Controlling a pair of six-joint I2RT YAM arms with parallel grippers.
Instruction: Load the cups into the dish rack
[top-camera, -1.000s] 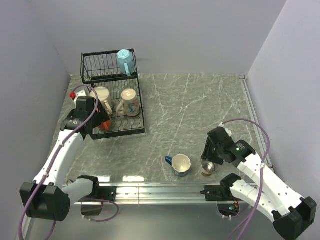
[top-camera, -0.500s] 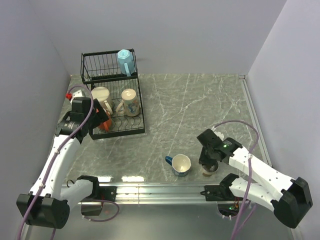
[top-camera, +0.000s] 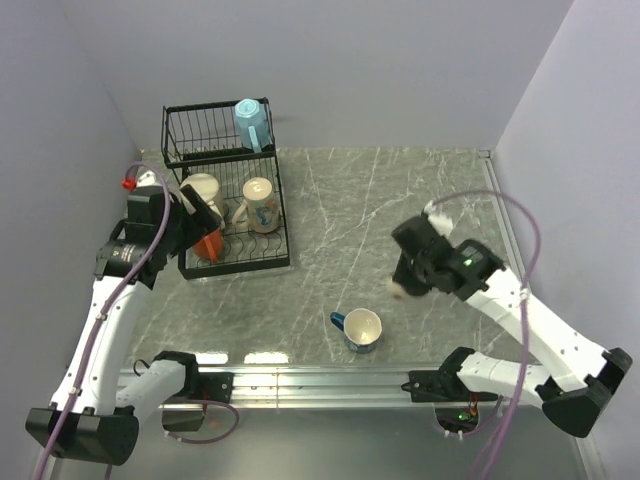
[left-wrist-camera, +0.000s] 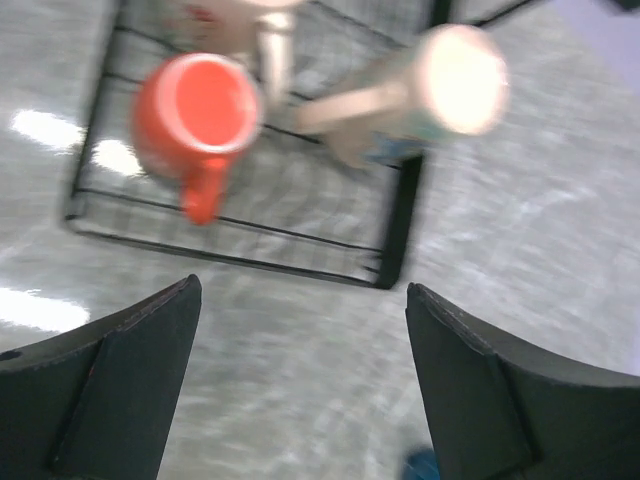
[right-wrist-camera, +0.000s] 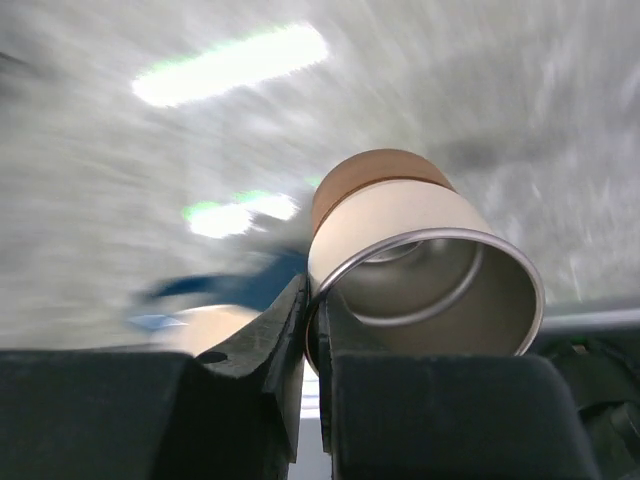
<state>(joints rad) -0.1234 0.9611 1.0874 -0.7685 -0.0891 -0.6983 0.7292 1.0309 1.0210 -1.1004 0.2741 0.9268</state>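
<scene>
The metal cup (right-wrist-camera: 420, 270) is pinched by its rim in the right gripper (right-wrist-camera: 311, 322) and held above the table (top-camera: 330, 220), near a blue mug (top-camera: 360, 328). The left gripper (left-wrist-camera: 300, 290) is held open over the rack (top-camera: 235, 265), in which an orange mug (left-wrist-camera: 195, 110) is seen.

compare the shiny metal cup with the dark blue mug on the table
Material: the shiny metal cup is steel inside with a beige wall and brown base; the dark blue mug is cream inside.
Handle: the mug shows one, the metal cup none.
Pose: the metal cup is tilted, rim pinched in the right gripper's shut jaws; the mug stands upright on the table, untouched.
Neither is in the black wire dish rack yet.
</scene>
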